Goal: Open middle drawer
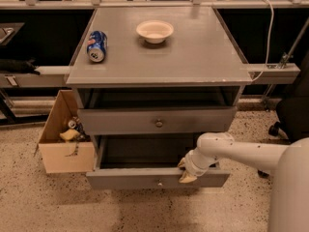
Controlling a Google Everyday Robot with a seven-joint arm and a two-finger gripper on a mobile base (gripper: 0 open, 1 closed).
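Observation:
The middle drawer is the lower of the two grey fronts I can see, with a small round knob at its centre. It stands pulled out towards me and its dark grey interior is bare. My gripper sits at the top edge of this front, right of the knob. One yellowish finger is inside the drawer and the other lies over the outer face, so it is closing on the front panel. The white arm reaches in from the right.
The drawer above has its own knob and stands slightly out. On the cabinet top are a blue can lying down and a white bowl. An open cardboard box stands at the left, and a black chair base at the right.

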